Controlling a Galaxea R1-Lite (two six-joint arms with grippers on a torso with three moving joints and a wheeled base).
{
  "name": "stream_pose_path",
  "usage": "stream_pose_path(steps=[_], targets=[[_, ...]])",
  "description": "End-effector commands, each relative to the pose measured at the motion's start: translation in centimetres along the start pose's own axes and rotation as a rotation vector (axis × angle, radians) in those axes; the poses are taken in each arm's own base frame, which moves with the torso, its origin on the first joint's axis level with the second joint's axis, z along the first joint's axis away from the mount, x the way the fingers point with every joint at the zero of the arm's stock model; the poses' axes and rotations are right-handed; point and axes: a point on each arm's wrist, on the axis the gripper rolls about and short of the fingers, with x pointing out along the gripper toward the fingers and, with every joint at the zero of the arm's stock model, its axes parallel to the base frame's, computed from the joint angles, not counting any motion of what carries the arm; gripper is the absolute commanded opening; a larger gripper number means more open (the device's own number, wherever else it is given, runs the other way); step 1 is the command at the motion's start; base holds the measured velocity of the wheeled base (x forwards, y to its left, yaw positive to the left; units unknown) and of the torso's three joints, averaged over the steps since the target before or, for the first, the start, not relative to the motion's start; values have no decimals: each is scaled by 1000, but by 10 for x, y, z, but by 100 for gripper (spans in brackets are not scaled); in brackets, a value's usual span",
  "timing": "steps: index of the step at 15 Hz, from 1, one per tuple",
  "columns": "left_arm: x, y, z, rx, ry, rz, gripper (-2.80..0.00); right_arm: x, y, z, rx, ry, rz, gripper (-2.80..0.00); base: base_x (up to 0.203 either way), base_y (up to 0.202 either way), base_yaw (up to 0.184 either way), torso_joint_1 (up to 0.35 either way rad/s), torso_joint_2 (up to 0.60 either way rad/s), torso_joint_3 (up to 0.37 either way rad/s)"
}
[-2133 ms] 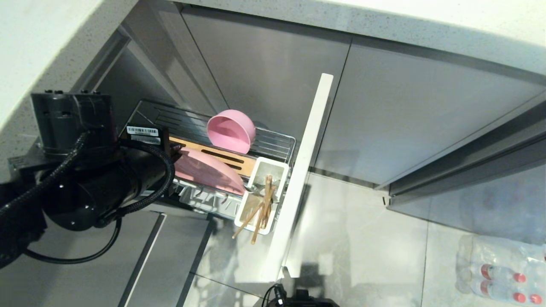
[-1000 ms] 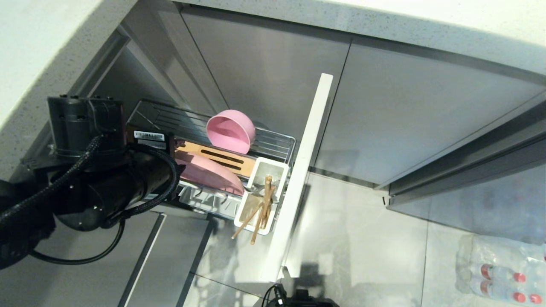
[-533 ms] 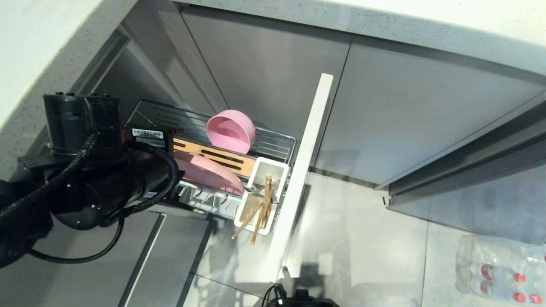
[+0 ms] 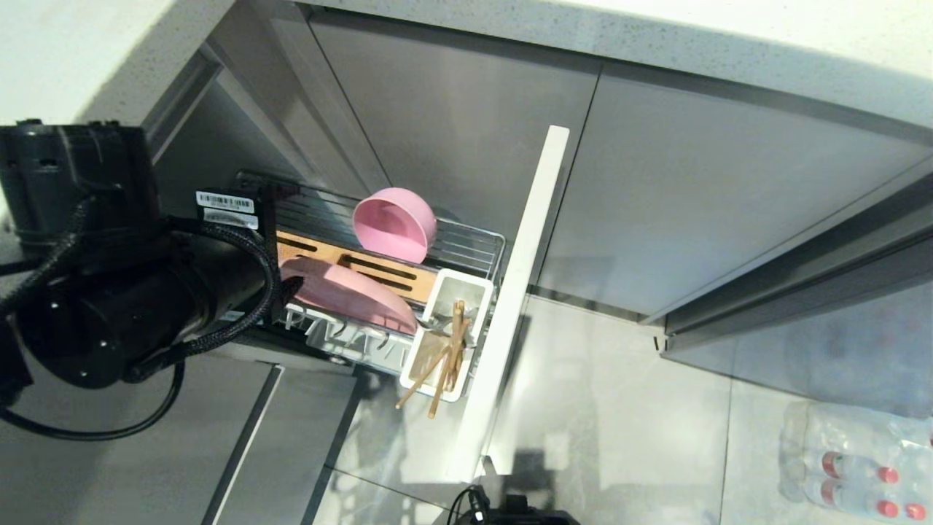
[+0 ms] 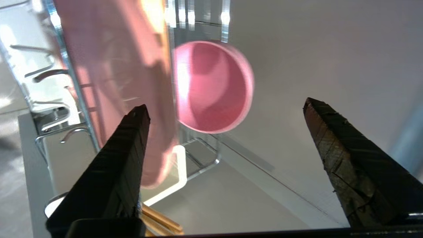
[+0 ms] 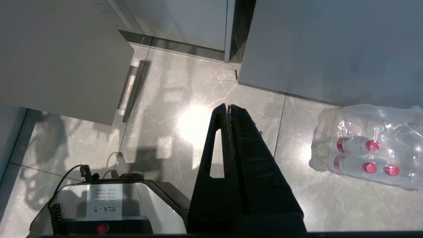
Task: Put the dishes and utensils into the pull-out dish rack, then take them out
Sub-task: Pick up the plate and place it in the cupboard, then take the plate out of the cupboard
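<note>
Plate (image 4: 350, 295) stands on edge in the rack (image 4: 466, 244), long axis along the prongs. Bowl (image 4: 394, 224) sits tilted behind. Chopsticks (image 4: 442, 364) lean in the cup (image 4: 437, 337). Left gripper (image 5: 224, 109) spread wide, empty; right gripper (image 6: 228, 107) closed over the floor.

Countertop (image 4: 656, 44): pale speckled stone, running along the far edge and down the left side
Cabinet fronts (image 4: 700, 189): flat grey panels below the countertop; one more grey door at near left
Floor (image 4: 619, 408): glossy grey marbled tiles with thin joints
Bottled water pack (image 4: 853, 459): clear shrink-wrapped bottles with red caps; lying on the floor, near right
</note>
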Motion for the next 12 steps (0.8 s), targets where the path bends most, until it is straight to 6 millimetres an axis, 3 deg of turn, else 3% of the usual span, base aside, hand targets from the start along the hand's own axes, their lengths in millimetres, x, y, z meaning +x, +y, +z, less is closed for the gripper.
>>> stream_pose_path(steps=[1,8,9,12], targets=[[-13,-10,5,-3,3,-48,0,0,0,0,0,1,0,-280,0,0,0,0,0,0],[-59,-34,28,97,1,-204,0,0,0,0,1,0,0,-280,0,0,0,0,0,0],[-67,-37,31,97,6,-228,-280,0,0,0,1,0,0,-280,0,0,0,0,0,0],[-95,-47,43,114,26,-319,-280,0,0,0,0,1,0,-280,0,0,0,0,0,0]])
